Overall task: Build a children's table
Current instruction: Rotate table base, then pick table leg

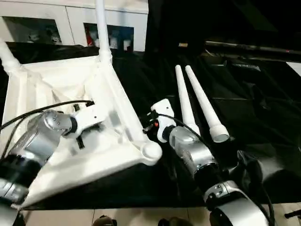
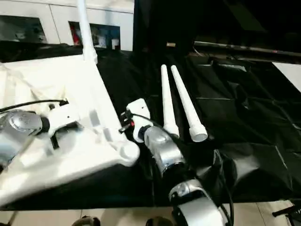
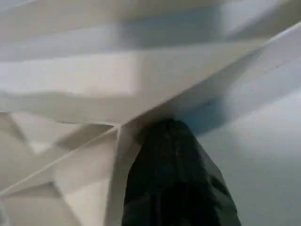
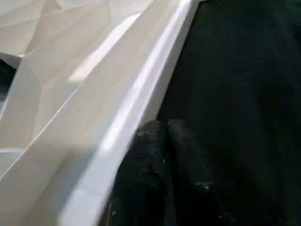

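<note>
A: Where does the table top (image 1: 61, 155) lie now?

B: It lies upside down on the bench (image 1: 263, 117), which is covered with black cloth, at the robot's left. Its ribbed underside faces up. Two legs already stand in the far corner sockets: one far leg (image 1: 100, 28) rises out of the picture, the other (image 1: 8, 57) is cut off at the left edge.

A: And the loose legs?

B: Two loose legs (image 1: 200, 101) lie side by side on the cloth at the robot's right, thick ends toward the robot, long axis running away from it and leaning a little to the left. The near empty socket (image 1: 151, 149) is just left of the right arm.

A: Which hand is nearer to them?

B: The right hand (image 4: 164, 136). It is closed on nothing and sits just beside the outer rim of the top, so the loose legs lie to its right, near it. I judge this arm should fetch one.

A: The left hand?

B: The left hand (image 3: 171, 136) is also shut and empty, pressed against a rib inside the underside.

A: What is unclear?

B: The fourth socket, near left, is hidden behind the left forearm.
</note>
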